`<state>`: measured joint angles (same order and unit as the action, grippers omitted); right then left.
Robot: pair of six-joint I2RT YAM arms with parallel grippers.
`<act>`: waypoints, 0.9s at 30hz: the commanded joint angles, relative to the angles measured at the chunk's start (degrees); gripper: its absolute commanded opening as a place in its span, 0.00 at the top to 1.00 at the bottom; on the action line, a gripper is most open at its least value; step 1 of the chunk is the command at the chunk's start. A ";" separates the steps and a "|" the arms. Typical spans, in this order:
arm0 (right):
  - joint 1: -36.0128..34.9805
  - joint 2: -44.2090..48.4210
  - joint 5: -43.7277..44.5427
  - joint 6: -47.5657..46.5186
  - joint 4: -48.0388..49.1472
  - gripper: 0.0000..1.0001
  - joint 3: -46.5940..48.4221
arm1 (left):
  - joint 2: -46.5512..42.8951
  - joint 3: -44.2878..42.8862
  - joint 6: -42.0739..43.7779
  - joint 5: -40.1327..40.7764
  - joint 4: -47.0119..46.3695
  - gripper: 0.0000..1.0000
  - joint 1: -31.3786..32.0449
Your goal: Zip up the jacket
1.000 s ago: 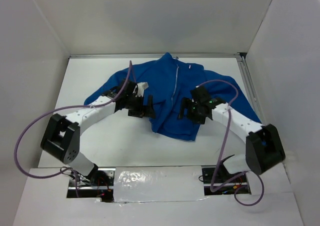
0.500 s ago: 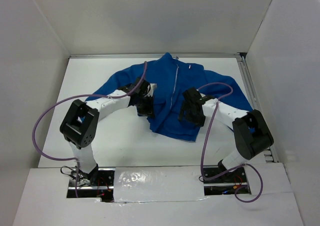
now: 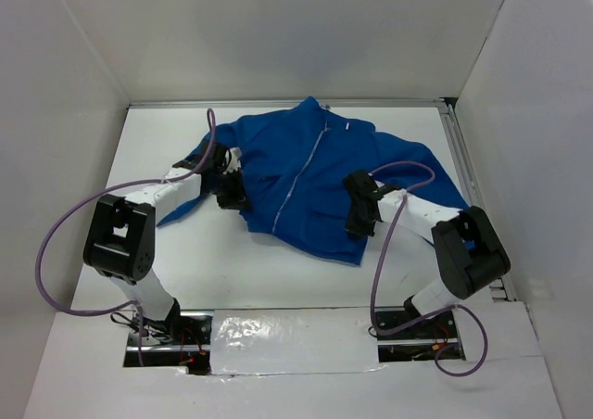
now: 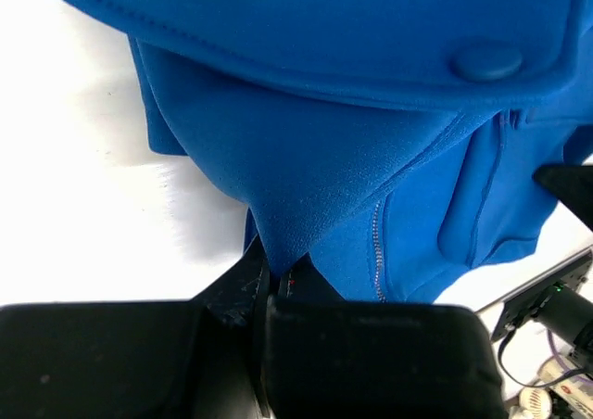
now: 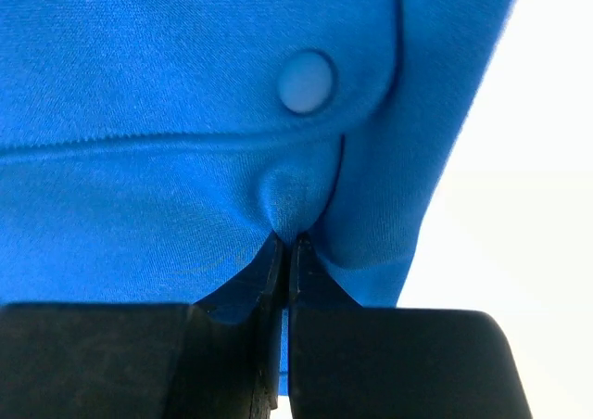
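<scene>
While gripping the jacket [image 3: 324,187] on the desk [image 3: 232,271], jaws pinched on cloth — left gripper [image 4: 275,272] at a side fold, right gripper [image 5: 285,243] under a pocket snap [image 5: 306,81] — likely spreading stage. Next: pull flat, align zipper [image 3: 298,180].

Blue jacket [image 3: 315,173] lies spread, front zipper closed.

Black-and-white arms [image 3: 172,195], purple cables [image 3: 374,289]

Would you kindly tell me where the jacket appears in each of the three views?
Top external: the jacket lies mid-table, toward the far edge.
Left wrist: it fills the upper frame, pinched in the left tool.
Right wrist: it fills left and centre, pinched in the right tool.
Shared landmark: the white table.
</scene>
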<state>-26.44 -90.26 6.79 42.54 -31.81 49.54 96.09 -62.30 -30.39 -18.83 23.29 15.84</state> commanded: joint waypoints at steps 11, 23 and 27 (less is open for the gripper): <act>1.74 27.82 -0.12 -10.20 -3.94 0.39 2.74 | -18.97 1.58 0.07 -1.13 2.97 0.01 -0.37; 4.64 44.99 14.30 -8.18 -6.86 0.00 15.07 | -37.55 -6.52 -3.45 6.26 9.06 0.01 1.04; 5.43 48.41 13.16 -8.79 -4.31 0.00 10.24 | -43.17 -1.96 -4.59 8.02 8.35 0.01 1.04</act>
<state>-21.63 -42.24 18.13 33.76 -36.60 62.41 55.20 -66.15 -33.52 -12.60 31.14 16.71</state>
